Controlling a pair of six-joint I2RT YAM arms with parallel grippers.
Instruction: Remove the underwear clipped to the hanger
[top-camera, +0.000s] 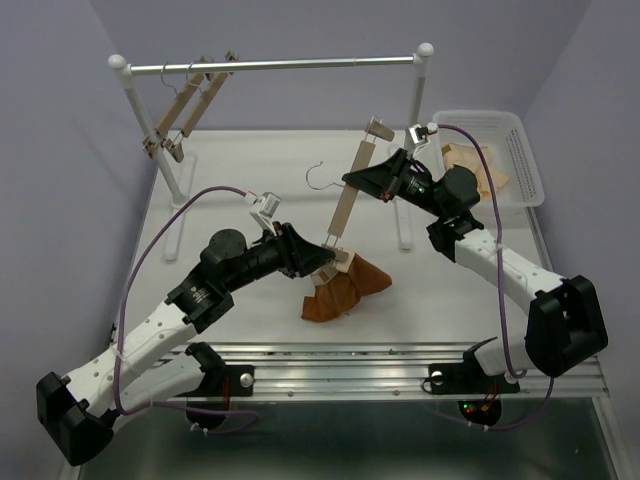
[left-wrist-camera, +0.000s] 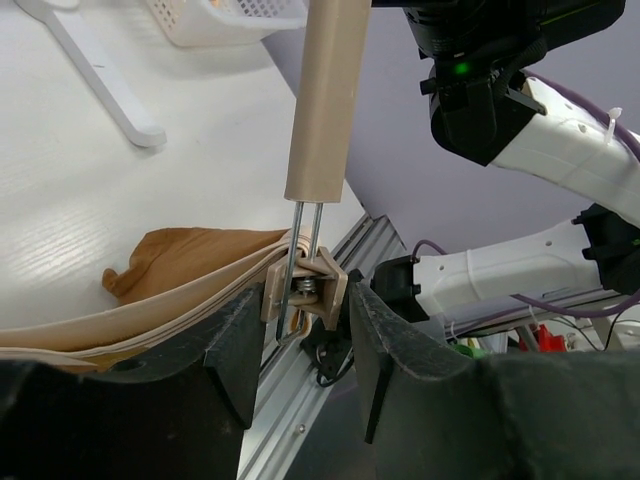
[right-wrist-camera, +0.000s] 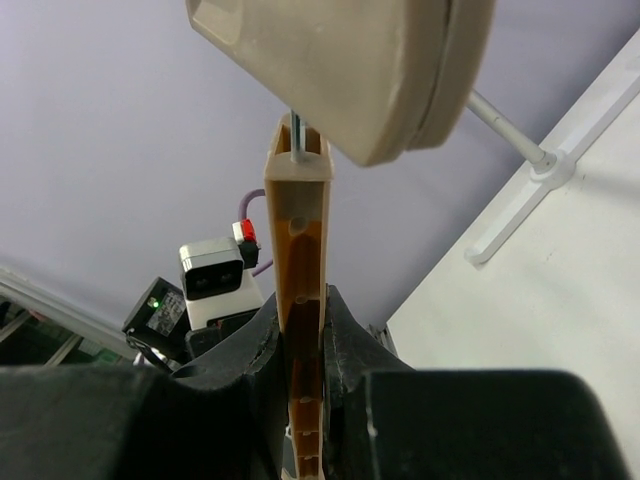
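Across the white desk (top-camera: 250, 180) we see a garment rail (top-camera: 300, 65) at the back carrying two bare wooden hangers (top-camera: 190, 105), and a white basket (top-camera: 525, 165) at the right (a pale cloth (top-camera: 478, 165) lies inside). Our right tool (right-wrist-camera: 300, 320) is clamped on the upper half of the hanger (top-camera: 342, 215), holding its bar steeply tilted above the desk, with the wire hook (top-camera: 322, 172) pointing left. Our left tool (left-wrist-camera: 305, 335) is closing onto the lower clip (left-wrist-camera: 305, 285), a finger at each side. The underwear (top-camera: 345, 290) hangs pinched in that clip, its bulk in the air above the desk.
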